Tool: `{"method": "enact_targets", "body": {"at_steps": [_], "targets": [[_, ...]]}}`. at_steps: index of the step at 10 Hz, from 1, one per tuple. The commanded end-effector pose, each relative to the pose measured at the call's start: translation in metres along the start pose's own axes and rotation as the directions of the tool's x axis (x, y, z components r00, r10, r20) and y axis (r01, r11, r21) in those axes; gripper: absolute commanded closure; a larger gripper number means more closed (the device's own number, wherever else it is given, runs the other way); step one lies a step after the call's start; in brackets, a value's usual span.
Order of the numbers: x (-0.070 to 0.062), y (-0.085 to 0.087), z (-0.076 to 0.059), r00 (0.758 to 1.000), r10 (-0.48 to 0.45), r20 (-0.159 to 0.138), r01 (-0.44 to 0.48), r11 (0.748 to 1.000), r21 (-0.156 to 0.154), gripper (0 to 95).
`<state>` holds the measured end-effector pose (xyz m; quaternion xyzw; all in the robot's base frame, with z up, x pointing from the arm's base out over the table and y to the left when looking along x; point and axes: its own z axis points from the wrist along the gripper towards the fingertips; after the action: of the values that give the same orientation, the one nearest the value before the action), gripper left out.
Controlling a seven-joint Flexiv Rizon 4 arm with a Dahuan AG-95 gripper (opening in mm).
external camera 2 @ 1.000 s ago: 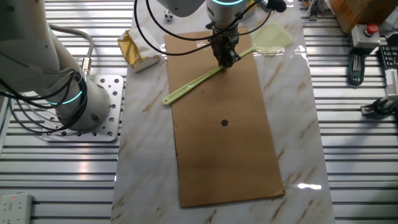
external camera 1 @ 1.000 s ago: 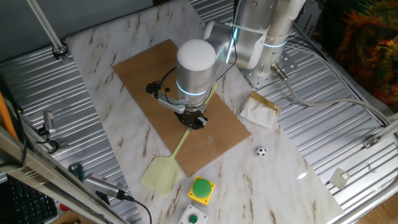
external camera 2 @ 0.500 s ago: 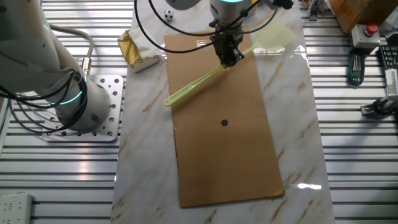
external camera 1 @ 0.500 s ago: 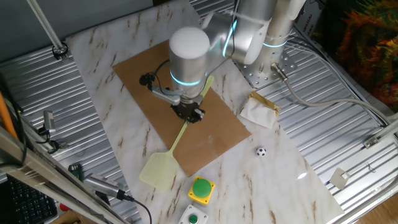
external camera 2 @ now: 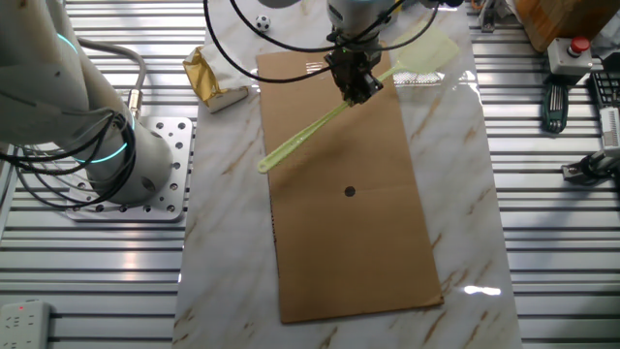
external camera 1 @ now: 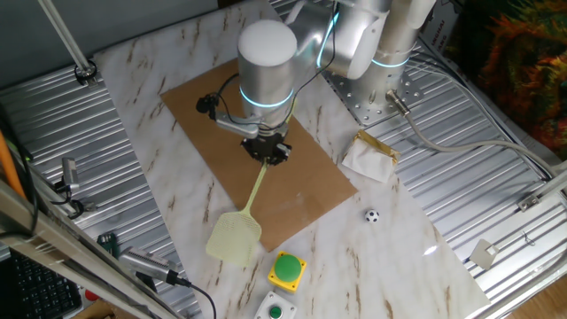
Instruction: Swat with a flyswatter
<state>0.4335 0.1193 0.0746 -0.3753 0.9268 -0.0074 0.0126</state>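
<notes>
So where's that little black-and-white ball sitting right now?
In one fixed view the little soccer-patterned ball lies on the marble tabletop, off the brown sheet's right corner, just below the crumpled white-and-gold packet.

I note the cardboard sheet (external camera 2: 349,184) lying on the marble tabletop (external camera 2: 455,184). The flyswatter (external camera 2: 329,114) crosses the sheet's far end diagonally, its head (external camera 1: 233,239) past the sheet's edge, over the tabletop. The gripper (external camera 2: 356,89) sits on the handle partway along. In one fixed view, a button box (external camera 1: 288,269) stands just beside the head; a small ball (external camera 1: 372,215) lies off the sheet's right corner.
</notes>
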Motion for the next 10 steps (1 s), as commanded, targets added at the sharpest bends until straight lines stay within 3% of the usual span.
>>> {"method": "enact_targets", "body": {"at_steps": [1,5,10], "targets": [[-0.0047,-0.0026,-0.0024,0.985,-0.172,-0.002,0.172,0.985,-0.002,95.0],[-0.0131,-0.0082,-0.0059,0.949,-0.316,0.002,0.316,0.949,-0.005,95.0],[-0.0136,-0.0084,-0.0062,0.948,-0.318,0.010,0.318,0.948,-0.006,95.0]]}}
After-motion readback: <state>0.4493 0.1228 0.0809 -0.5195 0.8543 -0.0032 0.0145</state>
